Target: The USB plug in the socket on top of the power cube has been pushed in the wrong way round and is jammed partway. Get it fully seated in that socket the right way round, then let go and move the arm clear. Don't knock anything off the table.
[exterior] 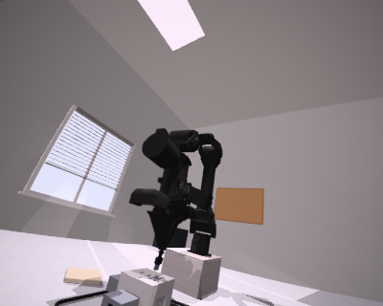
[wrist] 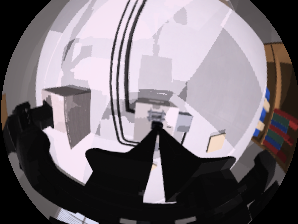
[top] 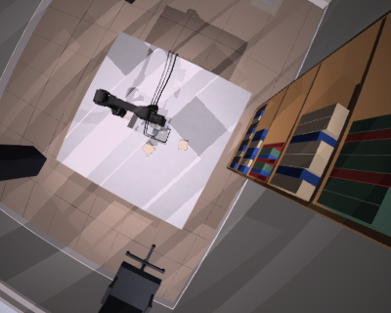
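The power cube point(exterior: 140, 289) point(wrist: 143, 129) is a pale block with dark socket marks on its top. My gripper point(exterior: 161, 251) point(wrist: 157, 131) points down and is shut on the small dark USB plug point(exterior: 158, 261) point(wrist: 157, 124). In the exterior view, the plug's pale metal tip points down and shows outside the socket, at the far edge of the cube's top. Its exact height over the cube and which way round it is turned cannot be told. In the wrist view the plug and fingertips cover part of the cube's top. In the top view the arm hides the fingertips.
Blue-grey blocks point(exterior: 122, 297) point(wrist: 184, 121) adjoin the cube. Dark cables point(top: 169, 75) point(wrist: 118, 65) run across the table point(top: 102, 166) and loop near the cube. A larger pale box point(exterior: 188, 272) point(wrist: 79, 117) stands behind it. Tan pieces point(top: 183, 145) point(exterior: 83, 275) point(wrist: 216, 142) lie nearby.
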Motion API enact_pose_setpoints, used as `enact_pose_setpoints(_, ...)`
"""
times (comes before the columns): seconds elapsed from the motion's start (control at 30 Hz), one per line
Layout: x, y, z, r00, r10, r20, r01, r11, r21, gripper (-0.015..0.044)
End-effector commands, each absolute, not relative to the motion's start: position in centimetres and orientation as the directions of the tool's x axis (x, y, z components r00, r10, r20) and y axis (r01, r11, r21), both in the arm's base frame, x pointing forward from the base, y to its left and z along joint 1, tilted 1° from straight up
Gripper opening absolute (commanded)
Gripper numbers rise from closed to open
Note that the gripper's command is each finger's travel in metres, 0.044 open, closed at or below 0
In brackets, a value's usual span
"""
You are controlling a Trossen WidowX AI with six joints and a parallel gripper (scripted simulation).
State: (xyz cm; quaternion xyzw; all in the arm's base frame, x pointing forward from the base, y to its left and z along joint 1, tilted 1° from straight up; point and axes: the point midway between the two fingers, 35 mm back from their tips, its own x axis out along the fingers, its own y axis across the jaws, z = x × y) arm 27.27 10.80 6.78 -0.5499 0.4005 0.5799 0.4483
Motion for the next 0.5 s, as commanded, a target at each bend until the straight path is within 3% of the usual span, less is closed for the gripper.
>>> enact_pose_setpoints(0.0,27.2,10.86,6.64,0.002,0.087,-0.996,-0.959,-0.282,-0.027,0.0)
enact_pose_setpoints(0.47,27.19,10.93,6.48,-0.001,0.097,-0.995,-0.959,-0.283,-0.027,0.0)
